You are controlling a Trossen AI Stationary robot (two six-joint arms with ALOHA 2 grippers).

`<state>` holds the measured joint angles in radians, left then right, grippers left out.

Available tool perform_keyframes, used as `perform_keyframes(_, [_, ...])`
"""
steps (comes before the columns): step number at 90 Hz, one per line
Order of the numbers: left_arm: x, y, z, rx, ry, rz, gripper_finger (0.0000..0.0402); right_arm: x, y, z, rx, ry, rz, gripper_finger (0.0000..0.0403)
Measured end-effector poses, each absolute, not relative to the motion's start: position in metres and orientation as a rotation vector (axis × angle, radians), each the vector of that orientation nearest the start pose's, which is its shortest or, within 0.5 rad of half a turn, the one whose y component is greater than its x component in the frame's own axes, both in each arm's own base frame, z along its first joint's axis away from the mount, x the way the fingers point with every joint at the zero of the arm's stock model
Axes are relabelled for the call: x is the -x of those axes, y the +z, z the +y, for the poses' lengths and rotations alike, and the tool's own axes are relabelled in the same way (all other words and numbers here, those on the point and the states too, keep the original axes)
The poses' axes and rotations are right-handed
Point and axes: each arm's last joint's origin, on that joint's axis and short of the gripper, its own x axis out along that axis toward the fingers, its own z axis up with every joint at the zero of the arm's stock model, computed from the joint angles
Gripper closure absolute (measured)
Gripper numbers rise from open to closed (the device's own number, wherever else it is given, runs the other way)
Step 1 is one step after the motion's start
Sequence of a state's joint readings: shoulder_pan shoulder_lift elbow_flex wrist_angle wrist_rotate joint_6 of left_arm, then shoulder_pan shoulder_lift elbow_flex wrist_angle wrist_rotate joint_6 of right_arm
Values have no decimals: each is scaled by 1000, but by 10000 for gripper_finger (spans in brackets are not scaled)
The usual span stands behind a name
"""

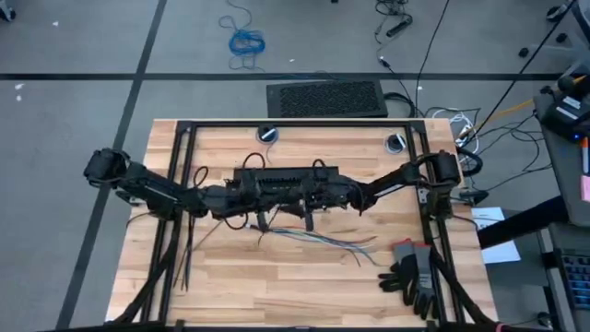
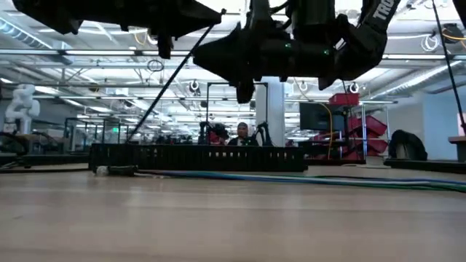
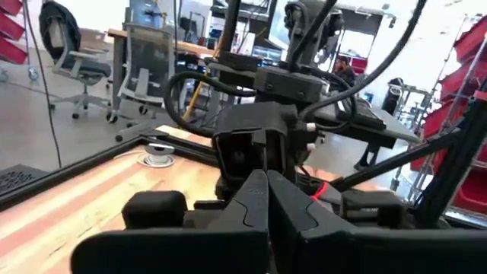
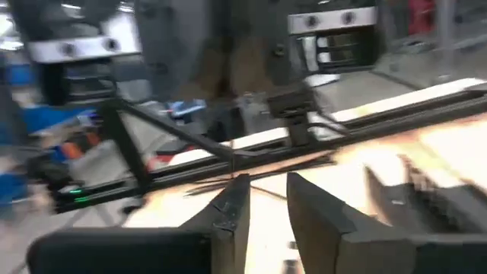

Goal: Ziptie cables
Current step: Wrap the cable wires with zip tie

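The pale, striped-grain wooden bench (image 1: 304,277) is showing honey-tan planks inside a black metal frame (image 1: 295,124). Thin blue, green and pale grey cables (image 1: 318,240) are lying at its centre. At four o'clock, black-and-grey work gloves (image 1: 413,275) are carrying a red patch. At twelve o'clock, a coiled bright blue cord (image 1: 246,41) is lying on grey floor.

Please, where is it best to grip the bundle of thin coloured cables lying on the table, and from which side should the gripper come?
Probably from above, near the gathered end of the cables, under the raised arms. There the wires run close together; toward the gloves they splay apart, so fingers would catch only some. The bundle lies flat on the table, so fingers should straddle it crosswise.
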<state>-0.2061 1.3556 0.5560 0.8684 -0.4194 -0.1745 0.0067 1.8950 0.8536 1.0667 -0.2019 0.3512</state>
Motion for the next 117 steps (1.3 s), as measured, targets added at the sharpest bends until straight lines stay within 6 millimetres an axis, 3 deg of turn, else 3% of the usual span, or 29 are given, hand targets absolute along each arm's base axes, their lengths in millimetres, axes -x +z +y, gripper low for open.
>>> perform_keyframes(13, [-268,229,-44,244,212,-38,402,-375,176,19,-319,331,17,281])
perform_keyframes(24, [-268,227,-44,254,216,-26,402,-374,176,24,-287,318,7,272])
perform_keyframes(51, [-268,226,-44,250,222,-10,402,-376,176,3,-298,202,-3,272])
perform_keyframes(76, [-268,222,-44,263,226,20,402,-376,177,-3,-290,191,-13,275])
perform_keyframes(86, [-268,222,-44,262,226,19,402,-376,177,-3,-294,193,-20,301])
perform_keyframes(100, [-268,222,-43,262,230,18,402,-376,178,-3,-289,193,-23,386])
perform_keyframes(117, [-268,223,-43,256,231,13,402,-376,177,-4,-275,154,-28,401])
